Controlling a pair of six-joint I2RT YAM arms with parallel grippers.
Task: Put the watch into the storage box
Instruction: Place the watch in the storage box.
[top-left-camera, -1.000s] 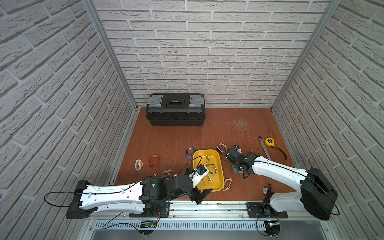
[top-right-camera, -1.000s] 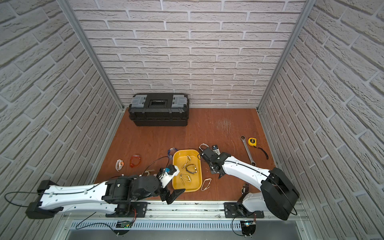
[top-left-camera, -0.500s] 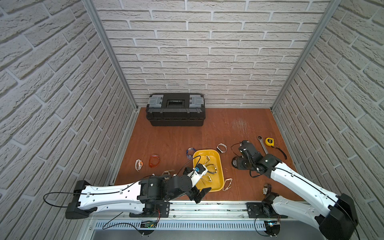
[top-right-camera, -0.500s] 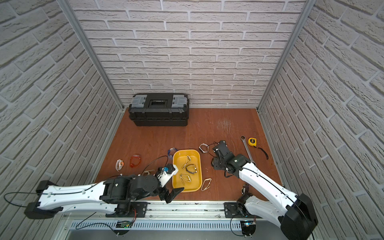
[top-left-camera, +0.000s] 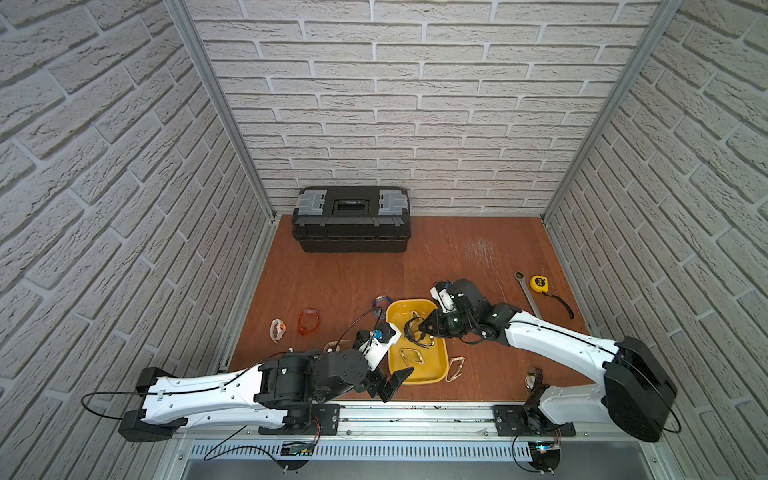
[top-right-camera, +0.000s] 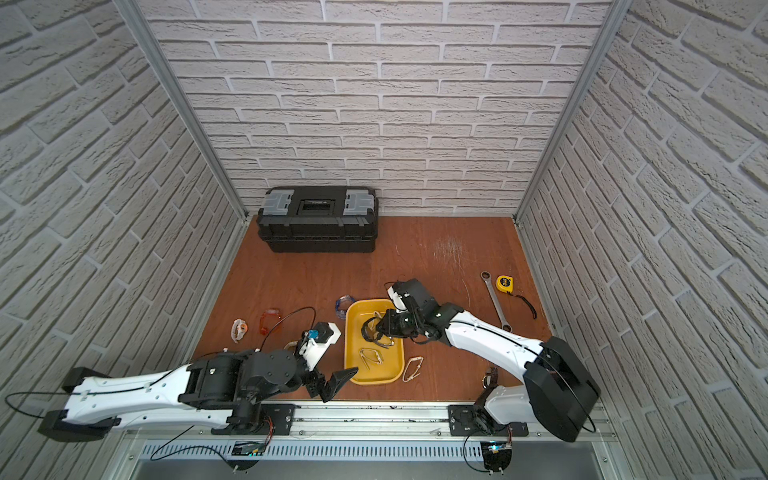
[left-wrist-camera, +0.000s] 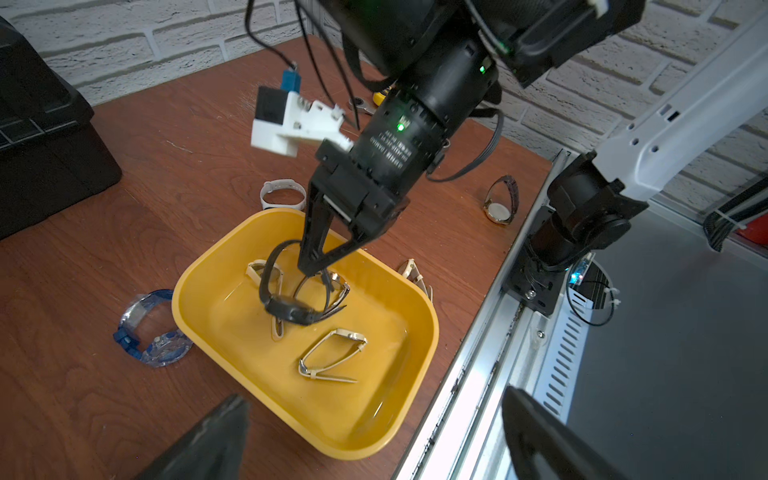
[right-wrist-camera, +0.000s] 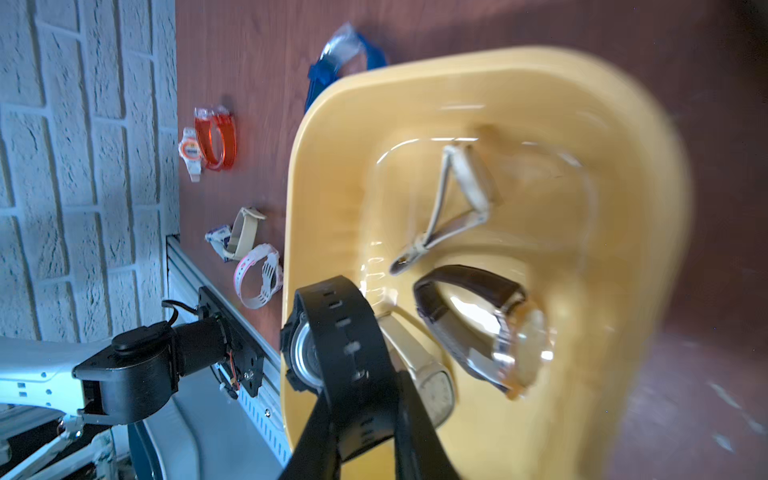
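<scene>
1. Closed right jaws pinch the strap of the black plastic-strapped watch (left-wrist-camera: 286, 311), which hangs low over the floor of the shallow yellow plastic storage box (left-wrist-camera: 216, 320), just above a brown-strapped watch (right-wrist-camera: 469, 282); left jaws gape wide and empty by the box's near corner
2. Risk: only the tips seem to hold the strap, so it may slip early; on release the loop could snag a jaw and be dragged back over the rim
3. Watch: chunky dark case, perforated band buckled into a loop, case hanging lowest

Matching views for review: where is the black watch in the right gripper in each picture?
Top view: black watch, lower half, just right of centre.
Top view: black watch, lower half, just left of centre.
Left wrist: centre, hanging from right gripper.
Right wrist: lower half, left of centre.
Shared landmark: yellow storage box under it.
</scene>
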